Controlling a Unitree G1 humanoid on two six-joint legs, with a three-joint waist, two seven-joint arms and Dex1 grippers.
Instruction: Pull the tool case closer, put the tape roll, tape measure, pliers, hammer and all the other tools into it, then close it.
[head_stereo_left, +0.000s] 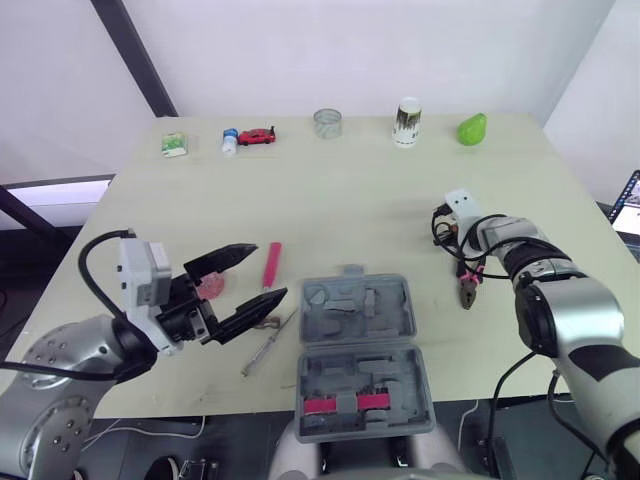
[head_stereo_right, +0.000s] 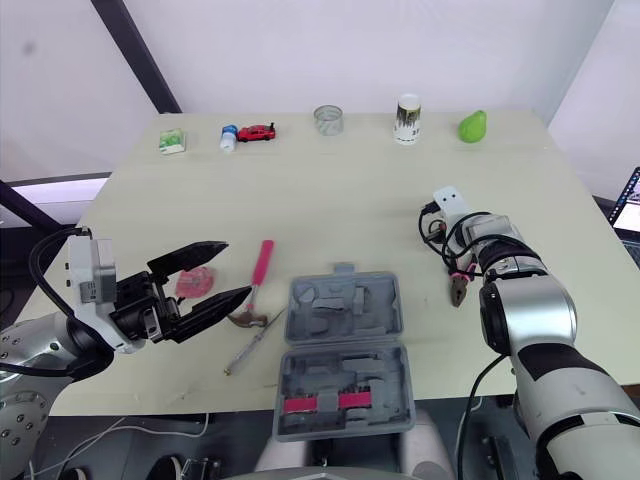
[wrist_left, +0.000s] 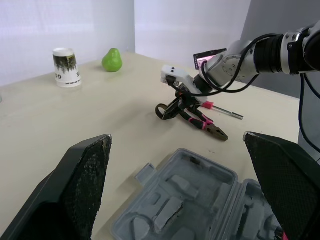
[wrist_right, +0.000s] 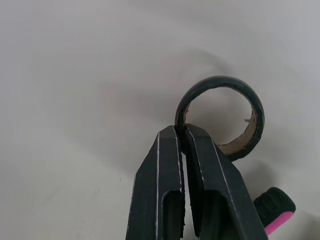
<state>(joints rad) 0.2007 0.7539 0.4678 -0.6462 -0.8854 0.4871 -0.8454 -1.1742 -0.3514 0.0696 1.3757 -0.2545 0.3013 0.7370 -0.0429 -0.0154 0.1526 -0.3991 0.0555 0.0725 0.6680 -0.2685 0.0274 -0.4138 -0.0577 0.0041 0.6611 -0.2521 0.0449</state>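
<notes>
I have my right tool (wrist_right: 182, 132) pinched shut on the wall of the tape roll (wrist_right: 220, 81) resting on the worktop (head_stereo_left: 350, 200), while my left tool (head_stereo_left: 270, 270) hangs wide open just beside the open tool case (head_stereo_left: 360, 340).

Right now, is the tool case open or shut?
Open. The tool case lies spread flat, both grey moulded halves facing up.

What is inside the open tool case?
The case lies open. Its far half has empty grey moulded slots. Its near half holds one pink strip among more grey slots. What lies beneath that strip is covered.
</notes>
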